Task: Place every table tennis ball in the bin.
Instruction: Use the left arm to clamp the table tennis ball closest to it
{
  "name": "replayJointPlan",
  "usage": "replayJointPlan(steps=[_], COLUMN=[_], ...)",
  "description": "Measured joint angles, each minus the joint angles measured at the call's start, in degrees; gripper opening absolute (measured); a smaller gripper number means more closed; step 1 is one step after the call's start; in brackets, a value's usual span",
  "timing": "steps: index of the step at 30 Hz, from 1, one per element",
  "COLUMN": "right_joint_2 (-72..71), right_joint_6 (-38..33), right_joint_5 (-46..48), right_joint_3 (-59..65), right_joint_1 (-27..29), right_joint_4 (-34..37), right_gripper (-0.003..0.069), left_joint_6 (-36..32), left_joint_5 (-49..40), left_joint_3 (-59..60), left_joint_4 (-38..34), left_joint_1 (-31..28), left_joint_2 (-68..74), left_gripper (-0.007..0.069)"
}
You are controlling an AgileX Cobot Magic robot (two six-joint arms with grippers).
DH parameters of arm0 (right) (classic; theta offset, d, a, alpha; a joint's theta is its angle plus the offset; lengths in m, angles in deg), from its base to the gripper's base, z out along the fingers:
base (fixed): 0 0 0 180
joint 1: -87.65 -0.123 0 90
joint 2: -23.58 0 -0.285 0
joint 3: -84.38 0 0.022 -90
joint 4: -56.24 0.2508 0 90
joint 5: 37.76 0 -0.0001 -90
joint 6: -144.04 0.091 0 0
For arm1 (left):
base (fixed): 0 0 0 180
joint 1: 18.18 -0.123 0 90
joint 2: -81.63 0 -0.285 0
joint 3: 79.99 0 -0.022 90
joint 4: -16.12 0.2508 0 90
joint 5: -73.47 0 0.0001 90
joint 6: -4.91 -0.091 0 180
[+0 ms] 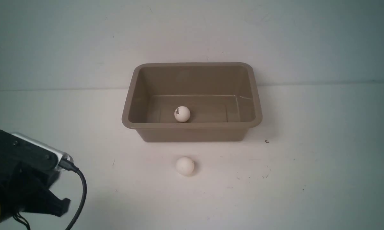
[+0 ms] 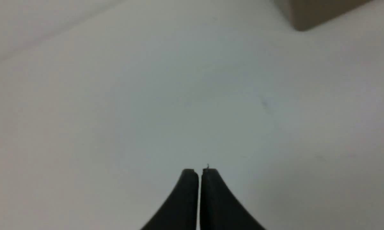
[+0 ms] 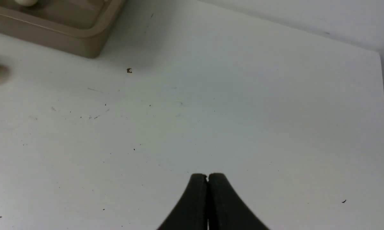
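Tan plastic bin (image 1: pixel 192 126) holding smooth ball (image 1: pixel 182 114), matching ball (image 1: pixel 185 166) outside

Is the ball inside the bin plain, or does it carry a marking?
White ball with a small dark printed logo; the front view shows it best.

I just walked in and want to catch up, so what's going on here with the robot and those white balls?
A robot is meant to put two table tennis balls into the tan bin. The logo ball lies inside it; the other ball sits on the table, on the robot's side of the bin. Nothing is being handled: the left jaws and right jaws are both shut and empty, away from the balls.
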Motion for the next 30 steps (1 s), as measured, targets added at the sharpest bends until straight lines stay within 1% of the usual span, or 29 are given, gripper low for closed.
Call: replayJointPlan(steps=[1,2,3,6,7,8,10,11,12,15,16,17,19,20,22,23,24,26,27,28,29,30], right_joint_2=[0.0,0.0,0.0,0.0,0.0,0.0,0.0,0.0,0.0,0.0,0.0,0.0,0.0,0.0,0.0,0.0,0.0,0.0,0.0,0.0,0.0,0.0], right_joint_6=[0.0,0.0,0.0,0.0,0.0,0.0,0.0,0.0,0.0,0.0,0.0,0.0,0.0,0.0,0.0,0.0,0.0,0.0,0.0,0.0,0.0,0.0], right_joint_5=[-0.2,-0.3,-0.3,-0.3,-0.3,-0.3,-0.3,-0.3,-0.3,-0.2,-0.2,-0.1,0.1,0.1,0.1,0.1,0.1,0.1,0.1,0.1,0.1,0.1], right_joint_3=[0.0,0.0,0.0,0.0,0.0,0.0,0.0,0.0,0.0,0.0,0.0,0.0,0.0,0.0,0.0,0.0,0.1,0.1,0.1,0.1,0.1,0.1], right_joint_1=[0.0,0.0,0.0,0.0,0.0,0.0,0.0,0.0,0.0,0.0,0.0,0.0,0.0,0.0,0.0,0.0,0.0,0.0,0.0,0.0,0.0,0.0], right_joint_4=[0.0,0.0,0.0,0.0,0.0,0.0,0.1,0.5,0.7,1.8,1.9,2.1,2.5,2.9,3.0,3.1,3.1,3.5,3.5,3.7,3.9,3.9], right_gripper=[-0.0018,-0.0018,-0.0018,-0.0018,-0.0018,-0.0018,-0.0018,-0.0018,-0.0018,-0.0018,-0.0018,-0.0018,-0.0018,-0.0018,-0.0018,-0.0018,-0.0018,-0.0018,-0.0018,-0.0018,-0.0018,-0.0018], left_joint_6=[2.4,5.6,7.0,8.1,7.0,5.9,2.4,-0.7,-1.8,-7.7,-8.2,-9.6,-10.2,-10.5,-10.5,-11.0,-12.2,-17.3,-19.0,-25.8,-32.8,-37.8], left_joint_5=[2.6,8.5,12.4,25.4,29.1,29.5,27.5,22.4,19.2,3.9,2.9,-2.8,-9.6,-17.3,-28.2,-31.6,-34.0,-41.3,-42.6,-46.9,-50.3,-52.3], left_joint_3=[0.8,1.5,1.6,1.5,1.5,1.4,1.4,1.3,1.2,-0.2,-0.3,-0.8,-1.0,-1.1,-1.1,-1.2,-1.2,-1.4,-1.4,-1.4,-1.4,-1.4], left_joint_4=[0.0,0.0,0.1,0.3,0.6,0.8,0.9,0.9,0.9,0.7,0.6,0.5,0.0,-3.0,-11.6,-16.9,-20.4,-33.1,-35.7,-44.8,-52.4,-57.3], left_joint_1=[0.0,0.0,0.2,2.2,3.6,4.2,5.9,7.0,7.3,7.9,7.9,7.9,7.9,7.9,7.9,7.9,7.9,7.9,7.9,7.9,7.9,7.9], left_joint_2=[0.0,0.0,0.0,0.0,0.0,-0.1,-0.5,-0.8,-1.0,-1.5,-1.5,-1.5,-1.5,-1.5,-1.5,-1.5,-1.5,-1.5,-1.5,-1.5,-1.5,-1.5], left_gripper=[-0.0004,-0.0004,-0.0004,-0.0004,-0.0004,-0.0004,-0.0004,-0.0004,-0.0004,-0.0004,-0.0004,-0.0004,-0.0004,-0.0004,-0.0004,-0.0004,-0.0004,-0.0004,-0.0004,-0.0004,-0.0004,-0.0004])
